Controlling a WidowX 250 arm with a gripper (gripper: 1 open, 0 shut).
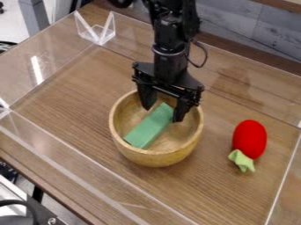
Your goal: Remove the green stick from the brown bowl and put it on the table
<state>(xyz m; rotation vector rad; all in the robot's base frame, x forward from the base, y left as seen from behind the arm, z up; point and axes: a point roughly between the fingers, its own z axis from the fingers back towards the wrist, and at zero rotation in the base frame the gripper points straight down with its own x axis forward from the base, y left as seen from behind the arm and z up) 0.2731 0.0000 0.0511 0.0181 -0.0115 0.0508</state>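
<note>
Parted gripper astride upper end of green stick, inside brown bowl; red strawberry toy beside bowl, apart from gripper.

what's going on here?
The arm is over the bowl, end effector open, its fingers around the upper end of the green stick. No grip yet: the stick still lies in the bowl. The job is to get it onto the table. The strawberry toy sits off to the side.

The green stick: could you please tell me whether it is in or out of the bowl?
In: the green stick lies inside the brown bowl, surrounded by its rim.
</note>
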